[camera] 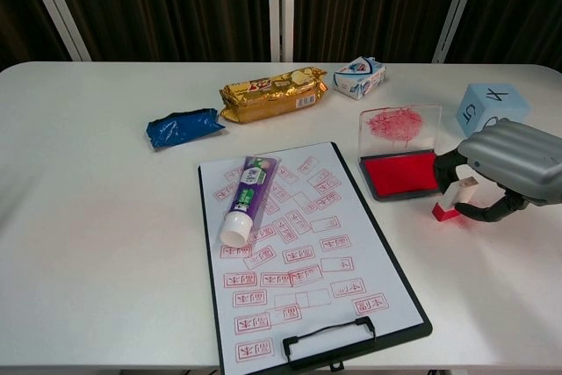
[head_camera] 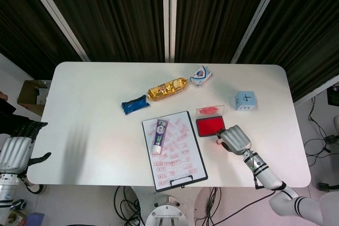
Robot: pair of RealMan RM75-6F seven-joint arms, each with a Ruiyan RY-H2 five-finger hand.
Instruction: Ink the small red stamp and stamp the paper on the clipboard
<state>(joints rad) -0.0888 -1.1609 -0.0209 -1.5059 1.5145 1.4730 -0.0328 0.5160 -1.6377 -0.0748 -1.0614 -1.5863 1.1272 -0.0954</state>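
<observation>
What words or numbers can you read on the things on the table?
"4": blue cube, top face in the head view.
"5" and "4": same cube's faces, chest view.
Gold snack packet: print too blurred.
Purple tube: label too small.
Red stamps on the clipboard paper: characters too small.

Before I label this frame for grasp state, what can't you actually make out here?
- Chest view: whether the right hand grips the small red stamp or only curls around it.
- Head view: the stamp is nearly all hidden under that hand.
- Head view: the left hand is cut by the frame edge; it is absent from the chest view.
- Both views: characters on the paper are too small to read.
</observation>
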